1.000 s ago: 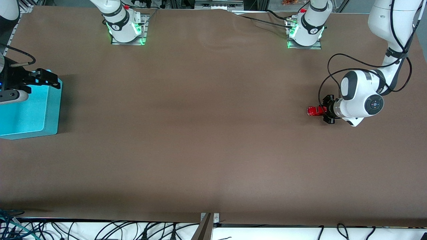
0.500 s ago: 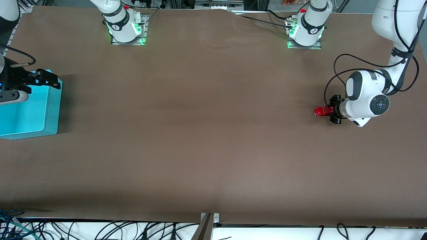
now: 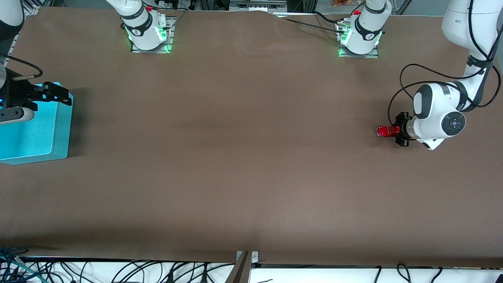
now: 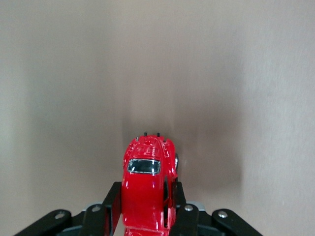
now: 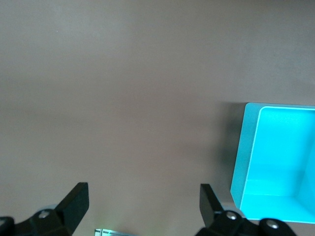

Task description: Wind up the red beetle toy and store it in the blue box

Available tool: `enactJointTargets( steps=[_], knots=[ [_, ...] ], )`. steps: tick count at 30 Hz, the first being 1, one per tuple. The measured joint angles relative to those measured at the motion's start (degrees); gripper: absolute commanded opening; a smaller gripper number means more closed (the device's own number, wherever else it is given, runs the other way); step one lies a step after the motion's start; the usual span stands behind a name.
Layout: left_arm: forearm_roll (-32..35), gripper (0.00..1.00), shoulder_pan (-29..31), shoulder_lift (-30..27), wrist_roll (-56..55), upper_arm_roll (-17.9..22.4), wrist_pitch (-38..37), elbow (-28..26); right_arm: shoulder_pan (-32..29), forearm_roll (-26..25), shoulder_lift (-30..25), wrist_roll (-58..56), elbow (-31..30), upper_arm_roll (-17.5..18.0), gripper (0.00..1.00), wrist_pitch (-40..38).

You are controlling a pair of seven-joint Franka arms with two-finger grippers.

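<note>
Beetle (image 3: pixel 386 131) clamped in left gripper (image 3: pixel 397 130), low on table (image 3: pixel 243 157), left arm's end. Box (image 3: pixel 35 137) unfilled, right arm's end; right gripper (image 3: pixel 53 93) spread, waiting high up beside it. Winding judged underway; storing outstanding.

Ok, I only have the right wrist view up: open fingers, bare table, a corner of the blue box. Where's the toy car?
Observer: The red beetle toy is at the left arm's end of the table, clamped in the left gripper.
Operator: Clamped how?
Observer: In the left wrist view the fingers press on both sides of the toy's body, with the rest of it sticking out past the fingertips.
Operator: And my gripper relative to the box?
Observer: The right gripper hangs open high over bare table beside the blue box, at the right arm's end of the table.
Operator: Anything in the box?
Observer: The part visible in the front view shows nothing inside.
</note>
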Motion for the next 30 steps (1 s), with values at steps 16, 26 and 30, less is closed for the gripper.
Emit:
enactJointTargets(
  steps=[16,26,30],
  knots=[
    [0.11,0.28,0.00,0.18,0.79,0.90,0.00,0.28,0.00,0.00,0.10,0.01,0.00,0.00,1.00,0.04],
    [0.59,0.68,0.02,2.51,0.73,1.44,2.73,0.32,0.00,0.00,0.10,0.01,0.00,0.00,1.00,0.10],
    [0.64,0.68,0.02,4.70,0.73,1.58,4.07,0.65,0.00,0.00,0.10,0.01,0.00,0.00,1.00,0.12]
  ],
)
